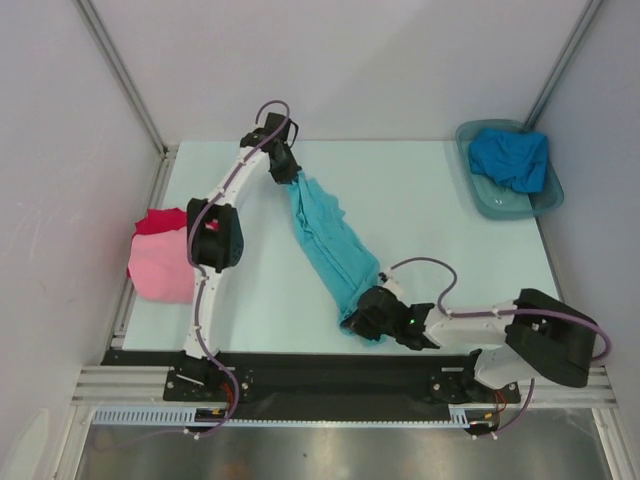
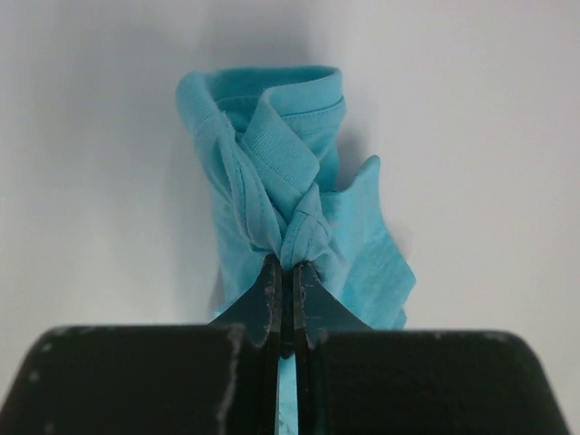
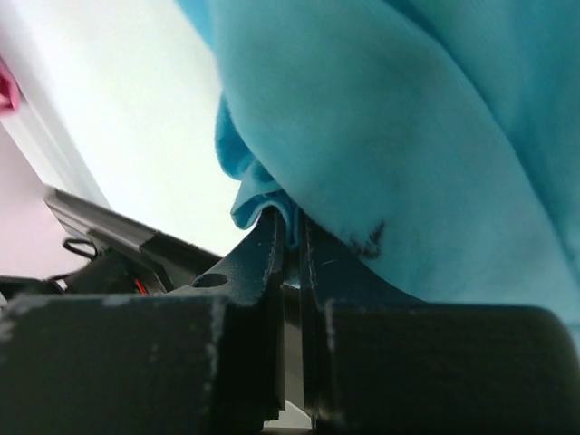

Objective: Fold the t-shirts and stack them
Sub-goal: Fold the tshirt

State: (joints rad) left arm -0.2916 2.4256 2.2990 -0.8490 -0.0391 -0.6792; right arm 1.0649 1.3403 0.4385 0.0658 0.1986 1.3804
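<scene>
Four shirts are in view, one of each colour. The turquoise shirt (image 1: 328, 240) is pulled out into a long twisted band that runs slantwise across the middle of the table (image 1: 430, 220), from the far left toward the near centre, and it is the only one being handled. Two arms work on it, one at each end. The left gripper (image 2: 285, 272) has its two fingers pressed together on a bunch of cloth at the far end, where the ribbed neckband and a folded hem stand up just past the fingertips. The right gripper (image 3: 290, 222) has its fingers closed as tightly on a small tuck of cloth at the near end, with the rest of the fabric filling that wrist camera's view above it. Whether the middle of the band rests on the table or hangs just over it I cannot tell. The pink shirt (image 1: 160, 268) lies folded in a flat rectangle at the left edge of the table, partly over the rim, and the red shirt (image 1: 160, 220) lies under it, sticking out at the back; the left arm's elbow crosses in front of both. The deeper blue shirt (image 1: 510, 158) is crumpled inside the one grey tub (image 1: 510, 208), which stands at the far right corner, well apart from the other three.
</scene>
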